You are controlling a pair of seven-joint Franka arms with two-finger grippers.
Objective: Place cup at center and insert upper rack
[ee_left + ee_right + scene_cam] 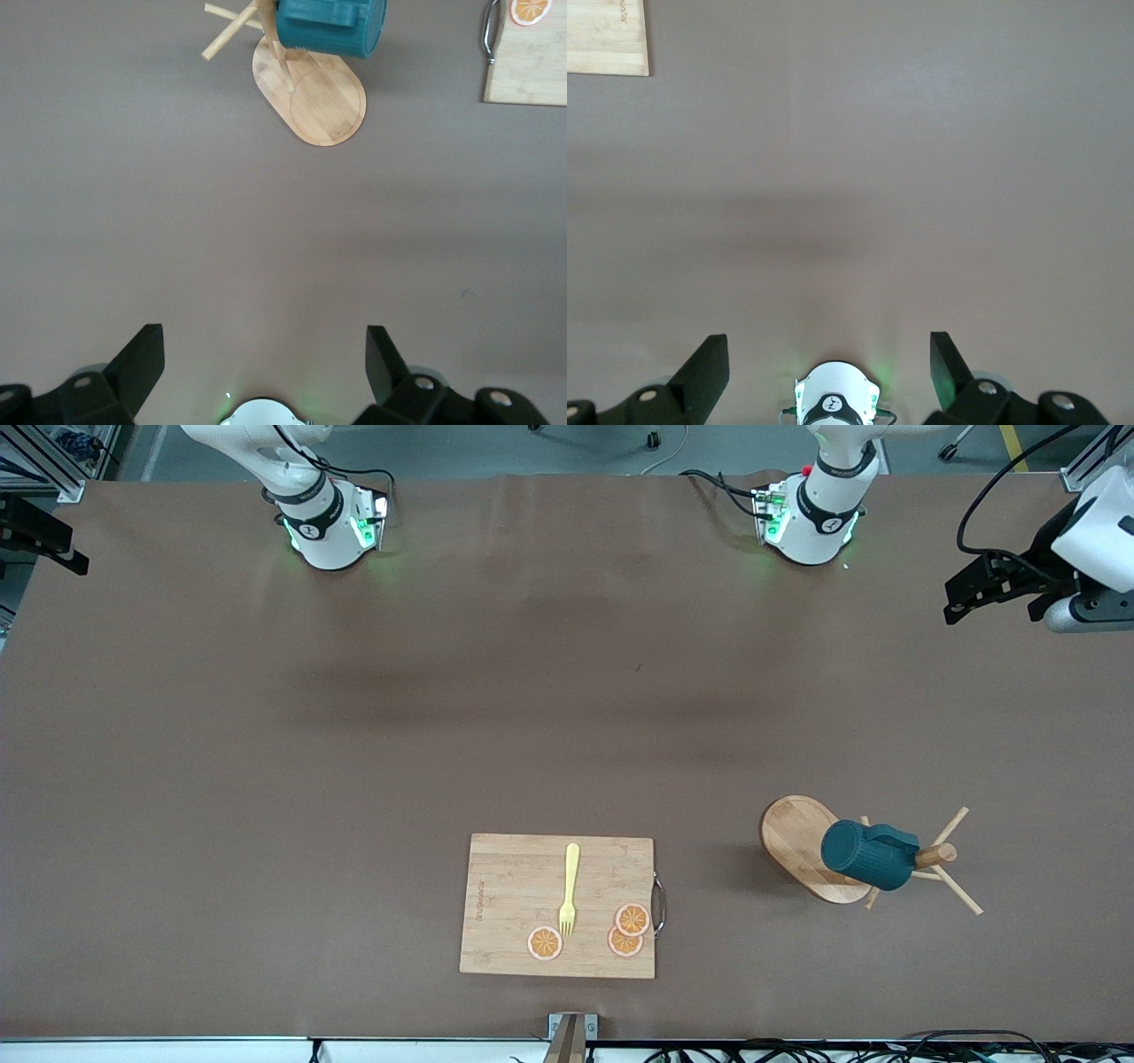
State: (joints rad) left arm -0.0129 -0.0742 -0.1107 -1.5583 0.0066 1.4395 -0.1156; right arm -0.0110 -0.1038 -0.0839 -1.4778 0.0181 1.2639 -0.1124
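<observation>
both my grippers hang high over bare table, fingers spread wide and holding nothing: the left gripper (264, 372) over the stretch near its own base, the right gripper (829, 372) likewise by its base, so neither crowds the work. the teal cup (866, 855) hangs on a peg of the wooden mug rack (802, 846), toward the left arm's end of the table, not at the center. the cutting board (558, 906), nearer the front camera, carries a yellow fork (569, 890) and orange slices (631, 930), clear of the middle.
</observation>
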